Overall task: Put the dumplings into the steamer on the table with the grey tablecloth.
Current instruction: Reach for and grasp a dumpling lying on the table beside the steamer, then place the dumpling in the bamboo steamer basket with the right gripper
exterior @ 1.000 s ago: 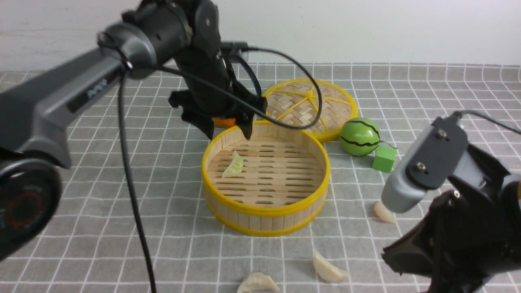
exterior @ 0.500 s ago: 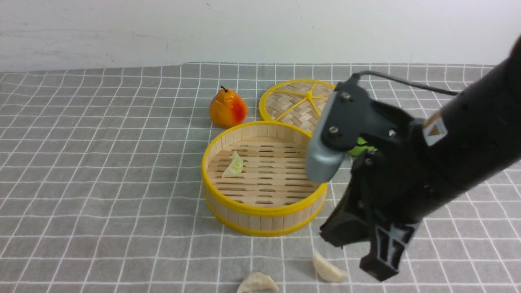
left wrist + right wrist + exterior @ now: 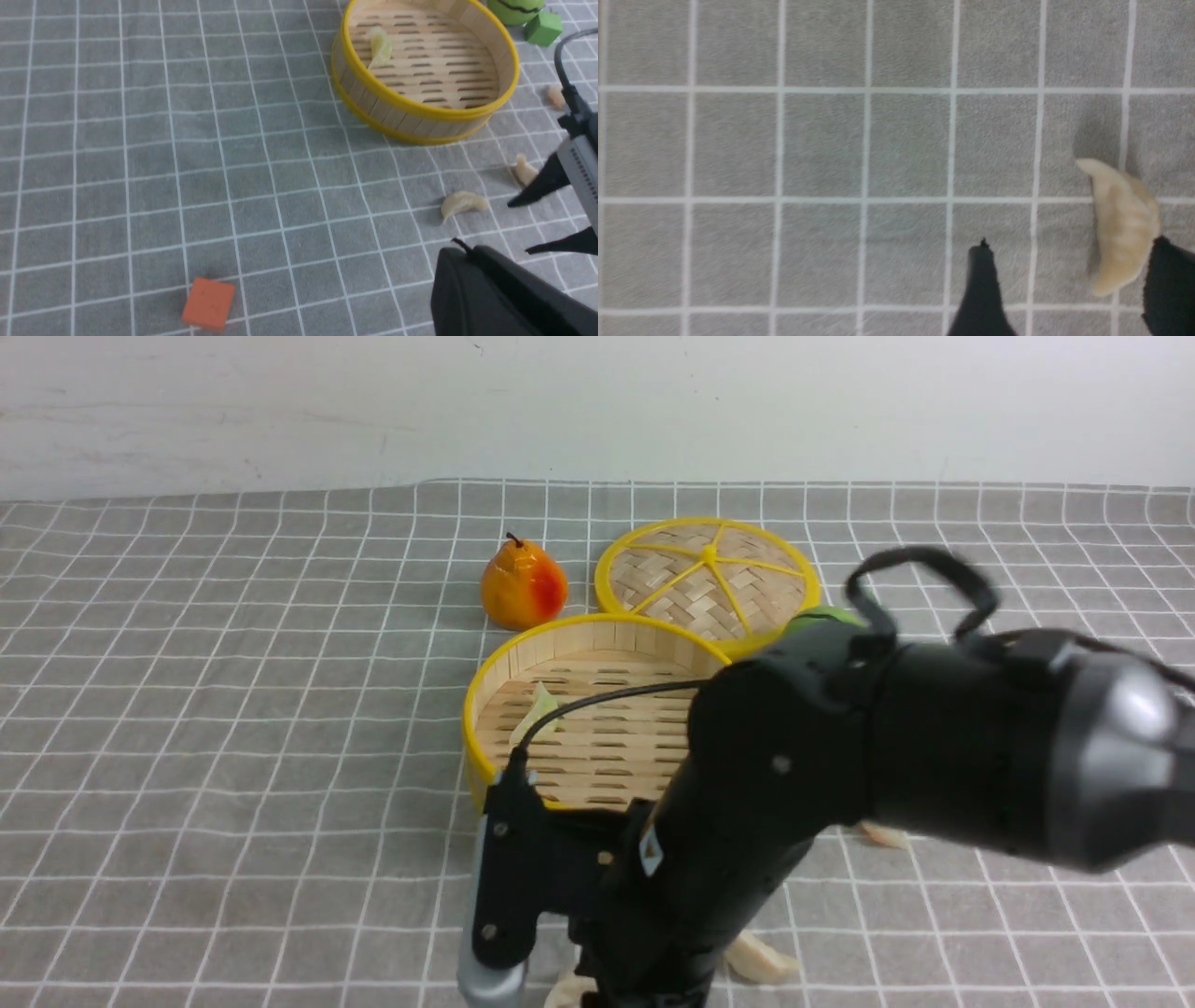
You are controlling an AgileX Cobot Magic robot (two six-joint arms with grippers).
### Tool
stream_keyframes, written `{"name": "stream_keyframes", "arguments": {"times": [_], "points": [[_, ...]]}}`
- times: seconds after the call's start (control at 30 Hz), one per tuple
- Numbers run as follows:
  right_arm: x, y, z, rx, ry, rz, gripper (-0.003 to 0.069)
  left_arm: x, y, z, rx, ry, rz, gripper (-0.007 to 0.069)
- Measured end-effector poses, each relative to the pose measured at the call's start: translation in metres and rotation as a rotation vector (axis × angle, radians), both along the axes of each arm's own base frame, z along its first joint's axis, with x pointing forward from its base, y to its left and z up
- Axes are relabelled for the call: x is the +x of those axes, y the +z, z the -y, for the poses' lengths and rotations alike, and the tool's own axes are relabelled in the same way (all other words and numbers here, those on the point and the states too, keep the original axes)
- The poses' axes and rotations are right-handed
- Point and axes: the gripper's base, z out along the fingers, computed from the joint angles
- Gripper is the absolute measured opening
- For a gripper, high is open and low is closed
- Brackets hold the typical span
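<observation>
The right gripper [image 3: 1069, 261] has dropped toward the grey tablecloth's [image 3: 822, 140] near edge, jaws parted beside a cream dumpling [image 3: 1122, 228], poised to grasp.

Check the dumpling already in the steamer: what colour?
Pale green dumpling, lying on the steamer floor; clearest in the left wrist view.

The table [image 3: 140, 616] is covered by a grey tablecloth [image 3: 233, 859] with a white grid. At the centre of the frame stands the steamer [image 3: 597, 635], and behind it lie a woven lid [image 3: 709, 569] and a pear [image 3: 523, 588]. Pale dumplings [image 3: 766, 961] lie on the cloth near the lower edge. An orange block [image 3: 209, 304] lies on the cloth also.
</observation>
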Motion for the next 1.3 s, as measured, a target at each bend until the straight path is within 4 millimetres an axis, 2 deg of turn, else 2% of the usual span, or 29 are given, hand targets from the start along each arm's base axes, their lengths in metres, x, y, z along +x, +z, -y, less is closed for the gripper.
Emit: {"name": "stream_keyframes", "arguments": {"times": [0.03,0.1,0.17,0.27,0.37,0.43,0.6,0.63,0.7,0.8,0.9,1.03,1.1,1.17,1.23,1.3], "points": [[0.001,-0.001,-0.001,0.001,0.001,0.011,0.0476,0.000,-0.001,0.000,0.001,0.000,-0.002,-0.0014],[0.008,-0.018,-0.007,-0.012,0.006,0.046,0.0546,-0.005,-0.012,-0.001,-0.008,-0.007,-0.021,-0.0014],[0.015,-0.035,-0.011,-0.039,0.002,0.074,0.0570,-0.006,-0.020,0.001,-0.011,-0.015,-0.052,-0.0014],[0.023,-0.054,-0.013,-0.083,-0.018,0.095,0.0557,-0.006,-0.024,0.001,-0.011,-0.019,-0.077,-0.0014],[0.027,-0.063,-0.013,-0.114,-0.042,0.103,0.0524,-0.006,-0.026,0.001,-0.008,-0.020,-0.086,-0.0014],[0.030,-0.064,-0.014,-0.122,-0.083,0.110,0.0460,-0.006,-0.026,0.002,-0.007,-0.021,-0.089,-0.0014],[0.034,-0.063,-0.014,-0.154,-0.124,0.108,0.0217,-0.006,-0.026,0.002,0.009,-0.034,-0.084,-0.0014],[0.035,-0.061,-0.015,-0.165,-0.131,0.098,0.0176,-0.006,-0.026,0.002,0.011,-0.035,-0.083,-0.0014],[0.036,-0.054,-0.016,-0.202,-0.134,0.077,0.0174,-0.006,-0.026,0.002,0.017,-0.041,-0.081,-0.0014],[0.040,-0.030,-0.019,-0.254,-0.153,0.038,0.0177,-0.006,-0.026,0.002,0.023,-0.045,-0.079,-0.0014],[0.047,0.007,-0.025,-0.254,-0.199,0.031,0.0177,-0.006,-0.026,0.002,0.024,-0.047,-0.078,-0.0014],[0.069,0.055,-0.025,-0.118,-0.333,0.041,0.0177,-0.006,-0.026,0.002,0.025,-0.047,-0.078,-0.0014],[0.094,0.073,-0.014,-0.010,-0.462,0.032,0.0177,-0.006,-0.026,0.002,0.025,-0.047,-0.078,-0.0014],[0.115,0.079,-0.005,0.067,-0.569,0.021,0.0177,-0.006,-0.026,0.002,0.026,-0.049,-0.076,-0.0014],[0.145,0.070,0.007,0.142,-0.706,-0.004,0.0177,-0.006,-0.026,0.002,0.023,-0.050,-0.066,-0.0014],[0.158,0.061,0.012,0.168,-0.762,-0.011,0.0177,-0.005,-0.025,0.002,0.020,-0.050,-0.059,-0.0014]]}}
